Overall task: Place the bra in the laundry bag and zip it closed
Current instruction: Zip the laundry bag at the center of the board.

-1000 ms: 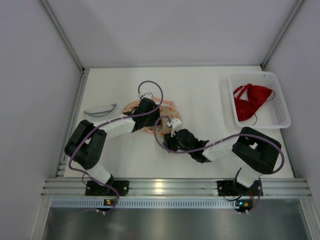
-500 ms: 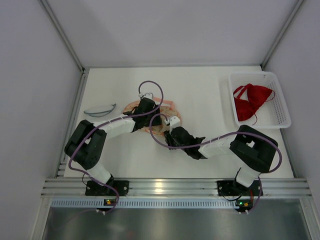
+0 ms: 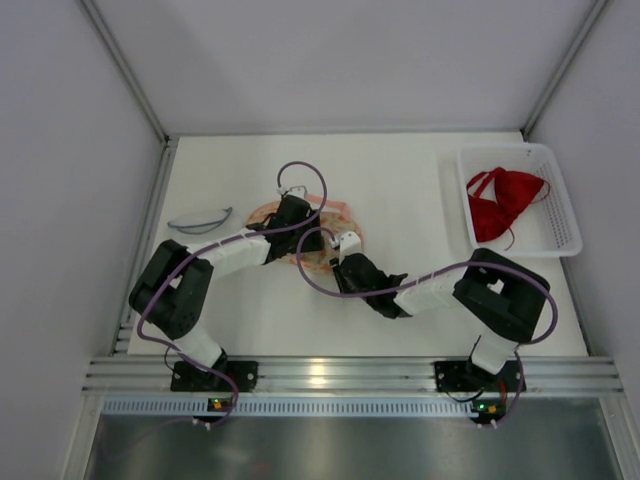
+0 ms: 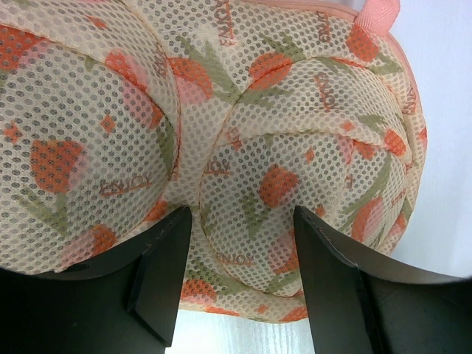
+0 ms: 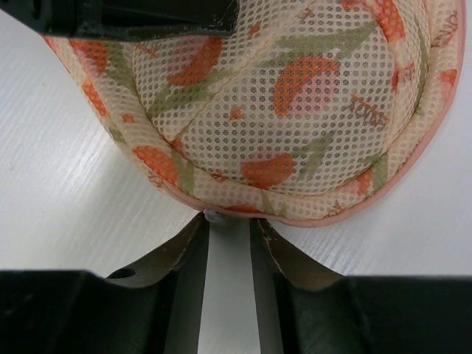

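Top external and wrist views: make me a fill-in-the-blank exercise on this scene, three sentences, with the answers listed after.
1. The bra lying in the white basket is ____ in colour.
2. That basket stands on the robot's ____ side of the table.
3. The left gripper stands with its jaws ____ at the laundry bag.
Missing words: red; right; open.

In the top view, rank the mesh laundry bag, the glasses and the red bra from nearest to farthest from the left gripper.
From the left gripper:
1. The mesh laundry bag, directly under it at the table's centre.
2. The glasses, on the table to its left.
3. The red bra, far right, lying in the white basket.
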You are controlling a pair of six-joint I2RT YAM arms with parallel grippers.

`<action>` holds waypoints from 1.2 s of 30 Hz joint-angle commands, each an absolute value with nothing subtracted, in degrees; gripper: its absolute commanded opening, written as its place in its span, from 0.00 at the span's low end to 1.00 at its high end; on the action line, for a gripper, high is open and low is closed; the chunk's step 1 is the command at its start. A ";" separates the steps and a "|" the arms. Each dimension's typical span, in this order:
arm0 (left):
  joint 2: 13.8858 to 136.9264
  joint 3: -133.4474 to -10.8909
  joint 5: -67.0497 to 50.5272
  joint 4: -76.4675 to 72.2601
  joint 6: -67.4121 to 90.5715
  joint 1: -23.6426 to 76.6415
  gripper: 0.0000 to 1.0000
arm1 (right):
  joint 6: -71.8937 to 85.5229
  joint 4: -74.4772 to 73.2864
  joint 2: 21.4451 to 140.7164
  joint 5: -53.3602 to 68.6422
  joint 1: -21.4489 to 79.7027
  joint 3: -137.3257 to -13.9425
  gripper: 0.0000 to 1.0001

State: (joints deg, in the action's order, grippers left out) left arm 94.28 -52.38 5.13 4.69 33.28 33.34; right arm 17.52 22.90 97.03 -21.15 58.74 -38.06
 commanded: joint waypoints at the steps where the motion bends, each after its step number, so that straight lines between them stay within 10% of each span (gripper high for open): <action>1: 94.48 -53.44 3.52 3.43 33.31 33.22 0.63 | 16.96 28.38 98.53 -22.76 58.54 -39.99 0.29; 6: 94.57 -53.00 3.08 3.43 32.61 33.31 0.63 | 17.49 30.85 97.12 -24.43 58.45 -38.67 0.00; 36: 82.61 -47.02 -2.46 1.59 33.75 39.10 0.62 | 28.74 22.76 91.14 -23.91 58.45 -36.56 0.00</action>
State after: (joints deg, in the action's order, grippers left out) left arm 81.91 -47.92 -2.31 5.98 30.83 37.65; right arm 26.59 22.24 93.95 -23.07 58.61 -35.70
